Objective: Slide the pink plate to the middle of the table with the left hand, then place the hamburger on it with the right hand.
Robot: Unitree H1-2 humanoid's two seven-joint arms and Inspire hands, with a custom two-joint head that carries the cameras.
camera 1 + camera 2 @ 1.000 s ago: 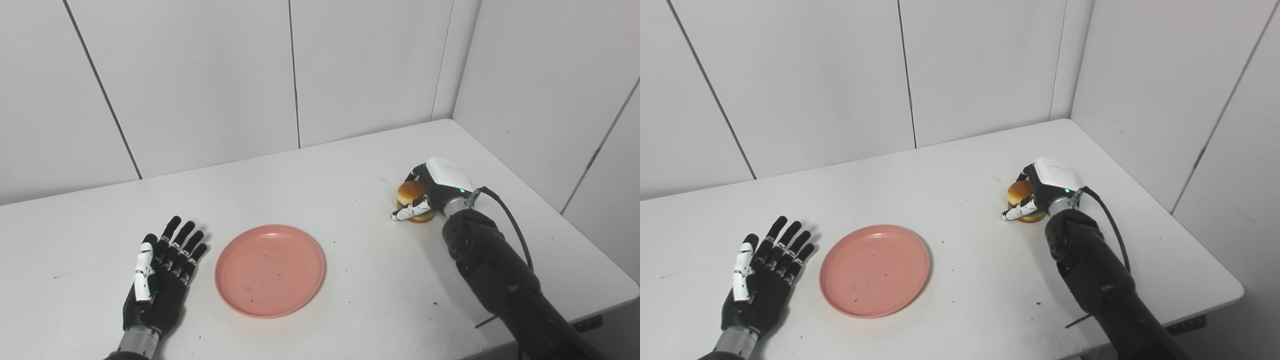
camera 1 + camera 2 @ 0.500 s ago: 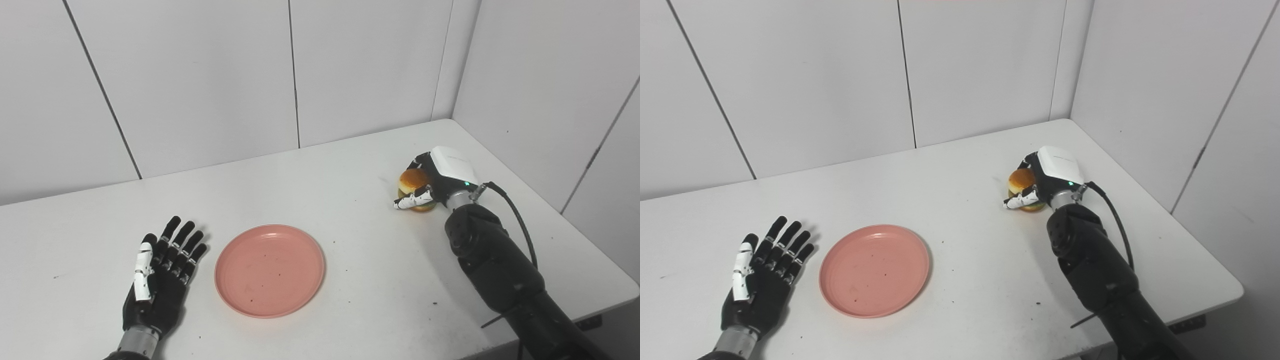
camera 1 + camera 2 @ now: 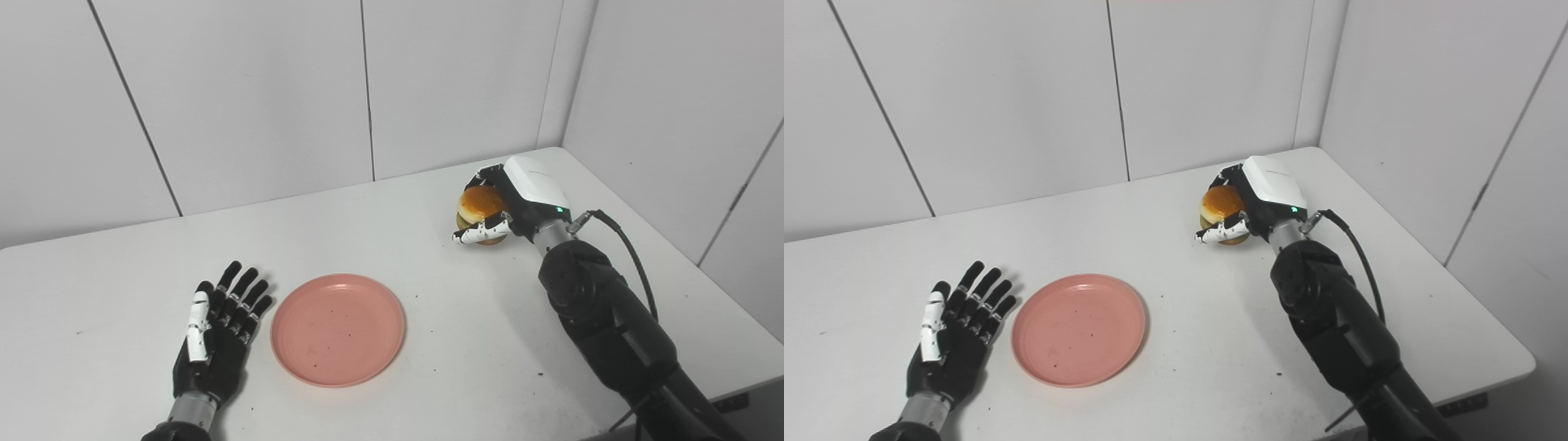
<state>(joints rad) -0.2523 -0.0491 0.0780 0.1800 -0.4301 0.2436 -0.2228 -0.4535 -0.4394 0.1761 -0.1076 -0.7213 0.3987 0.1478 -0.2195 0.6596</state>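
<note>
Nearest, the left robot hand (image 3: 211,346) lies flat on the white table (image 3: 429,361), fingers spread and holding nothing. Just beside its fingertips, toward the right robot hand, sits the pink plate (image 3: 338,329), bare on the table and not touched by either robot hand. Farther back and well apart from the plate, the right robot hand (image 3: 511,205) is clenched around the hamburger (image 3: 479,205), its fingers over the bun's far side and its white thumb (image 3: 481,233) across the near side.

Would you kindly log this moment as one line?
left hand: open, flat beside pink plate | right hand: shut on hamburger | plate: bare
</note>
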